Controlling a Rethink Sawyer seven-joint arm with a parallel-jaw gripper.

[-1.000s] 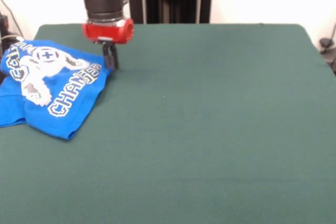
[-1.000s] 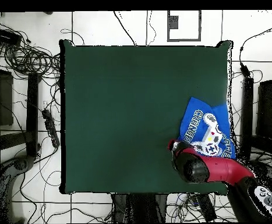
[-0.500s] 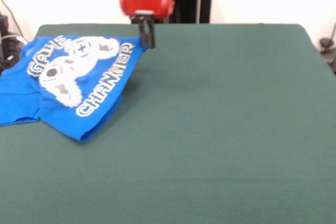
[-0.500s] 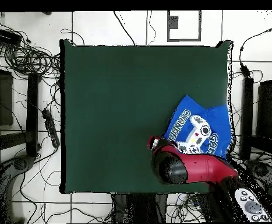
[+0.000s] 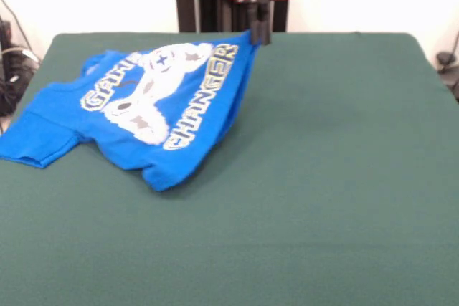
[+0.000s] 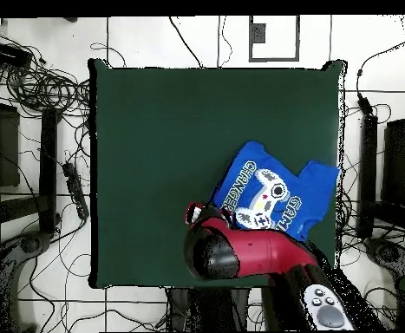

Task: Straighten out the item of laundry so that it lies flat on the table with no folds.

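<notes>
One shirt (image 5: 154, 105), upper left of the front view, print up, one corner lifted and the rest draped on the table (image 5: 323, 191). One gripper (image 5: 259, 25), top centre, is pinched on that raised corner.

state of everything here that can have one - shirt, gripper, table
blue T-shirt: printed side up, one corner lifted by the gripper, the rest trailing on the table, not flat yet
gripper: shut on the shirt's corner, raised above the table
green table: shirt lying near one side
</notes>
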